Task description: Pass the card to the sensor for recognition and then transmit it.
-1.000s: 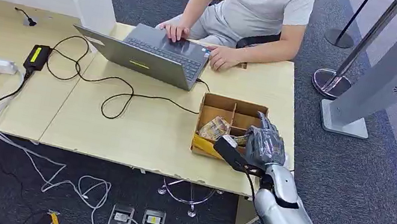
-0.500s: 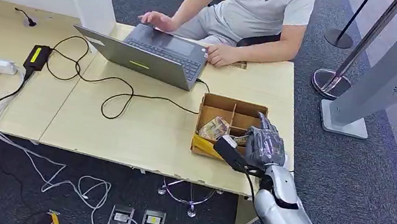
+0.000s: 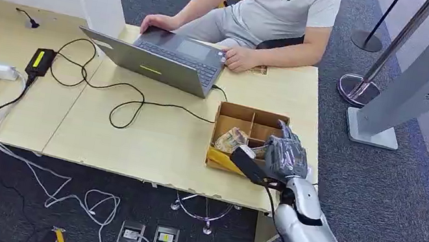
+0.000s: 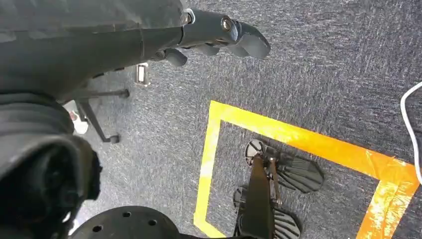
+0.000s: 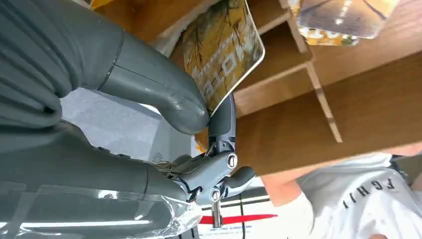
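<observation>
Slippage is the risk: the right hand (image 5: 149,124) pinches the card (image 5: 224,50) by one edge between thumb and finger, just above the cardboard box (image 3: 236,111) on the bench (image 3: 149,143), while the left hand (image 4: 219,35), fingers loosely apart, holds nothing.

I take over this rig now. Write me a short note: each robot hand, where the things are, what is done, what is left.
Right robot hand: pinches a card between thumb and finger, above the cardboard box on the table.
Left robot hand: hangs over the carpet, holds nothing.
More cards lie in the box.
Done: card picked.
Left: bring it to the sensor, then hand it over.
</observation>
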